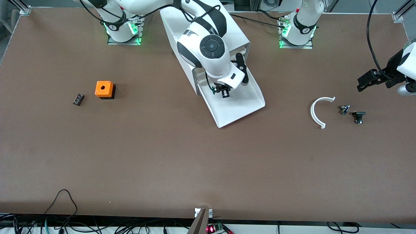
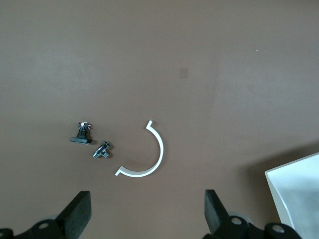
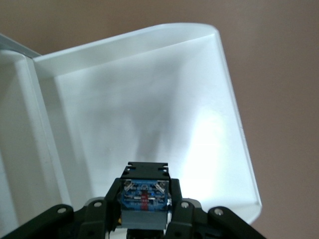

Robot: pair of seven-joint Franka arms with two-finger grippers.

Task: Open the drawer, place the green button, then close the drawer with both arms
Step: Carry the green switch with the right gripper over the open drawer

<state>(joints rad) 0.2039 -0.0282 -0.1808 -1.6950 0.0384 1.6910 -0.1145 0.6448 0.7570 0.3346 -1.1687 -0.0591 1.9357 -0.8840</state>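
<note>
The drawer (image 1: 242,109), the lowest of the white cabinet (image 1: 239,34), stands pulled out toward the front camera, and its tray (image 3: 149,109) is bare inside. My right gripper (image 1: 224,93) hangs over the tray's cabinet end, shut on the button (image 3: 144,194). The button shows as a small black body with a blue and clear face between the fingers (image 3: 94,214), and a trace of green shows on it in the front view. My left gripper (image 1: 367,81) waits open over the table at the left arm's end, with nothing between its fingers (image 2: 79,214).
An orange cube with a hole (image 1: 104,89) and a small black part (image 1: 78,99) lie toward the right arm's end. Toward the left arm's end lie a white curved strip (image 1: 317,112), a small metal part (image 1: 344,109) and a black part (image 1: 358,116).
</note>
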